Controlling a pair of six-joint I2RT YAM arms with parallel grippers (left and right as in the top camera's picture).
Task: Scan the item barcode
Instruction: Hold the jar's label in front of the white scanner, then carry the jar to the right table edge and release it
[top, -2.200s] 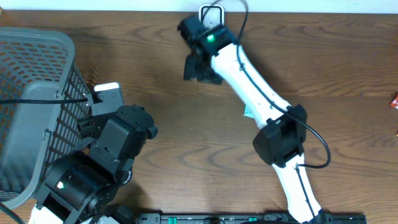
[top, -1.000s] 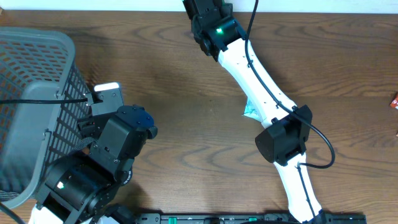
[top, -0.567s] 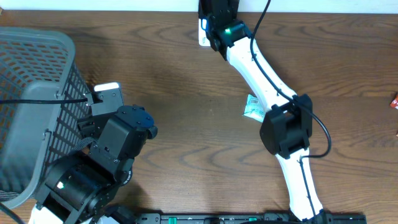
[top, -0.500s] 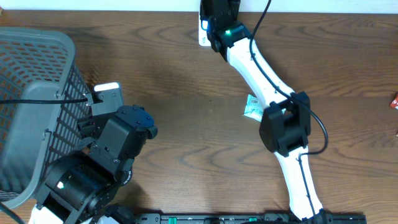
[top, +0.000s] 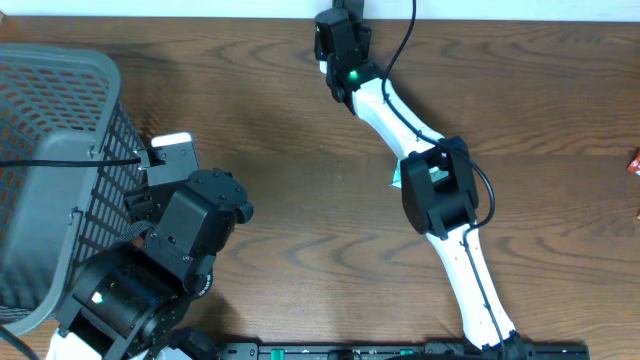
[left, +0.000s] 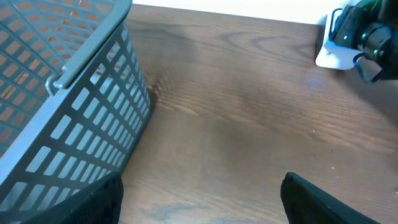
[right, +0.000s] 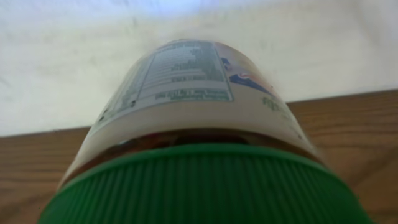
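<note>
The item is a jar (right: 193, 118) with a ribbed green lid and a white printed label. It fills the right wrist view, lying lid-first toward the camera and raised off the wood, with the pale wall behind it. No barcode shows on the side I see. My right gripper (top: 341, 38) reaches to the table's far edge and is shut on the jar; its fingers are hidden, and the jar is hidden in the overhead view. My left gripper (left: 199, 208) hovers open over bare wood beside the basket, nothing between its fingertips (left: 93, 202).
A grey mesh basket (top: 50, 150) fills the left side, also close on the left in the left wrist view (left: 62, 93). My left gripper's camera mount with a cable (top: 172, 152) sits at its side. A small teal packet (top: 397, 178) pokes from under the right arm. A red item (top: 633, 160) lies at the right edge.
The right arm carried the jar from mid-table up to the far edge and its elbow has shifted left over the teal packet. The left arm has not moved.
</note>
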